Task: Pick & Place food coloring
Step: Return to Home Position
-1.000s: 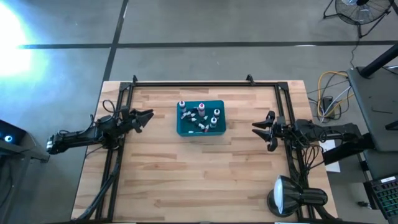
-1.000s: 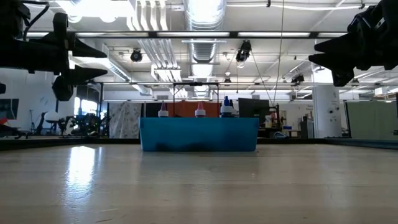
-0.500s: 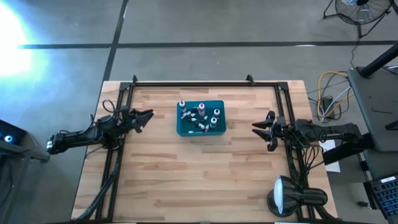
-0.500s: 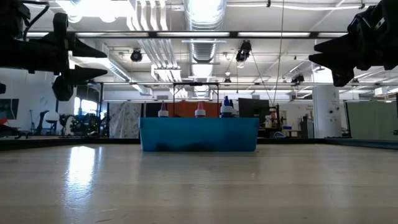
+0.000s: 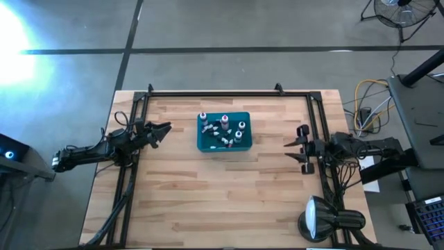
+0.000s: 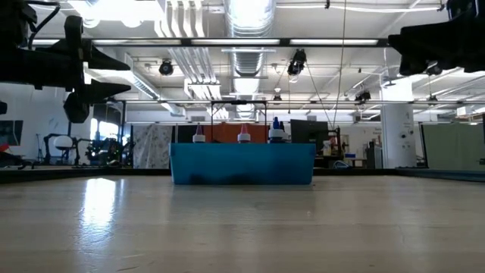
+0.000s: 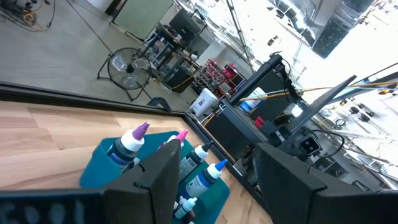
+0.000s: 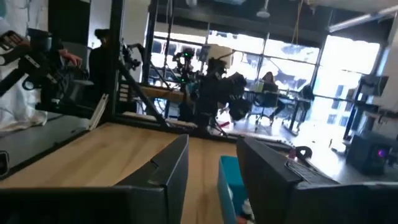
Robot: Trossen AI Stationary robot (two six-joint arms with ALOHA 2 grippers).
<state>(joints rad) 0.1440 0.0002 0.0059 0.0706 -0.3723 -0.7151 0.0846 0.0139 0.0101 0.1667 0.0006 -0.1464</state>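
Several small food coloring bottles stand and lie inside a teal bin on the far middle of the wooden table. In the low view their caps rise above the bin's wall. My left gripper hovers level to the left of the bin, open and empty, and its wrist view shows the bottles ahead. My right gripper hovers level near the table's right edge, open and empty, pointing toward the bin.
A black rail frame runs along the table's far edge and down both sides. A round lamp stands at the near right corner. Bare wood lies between the bin and the near edge.
My right gripper has rolled about its own axis and tipped a little upward while rising and shifting slightly; in the low view it now shows higher. My left gripper and the bin with its bottles have kept still.
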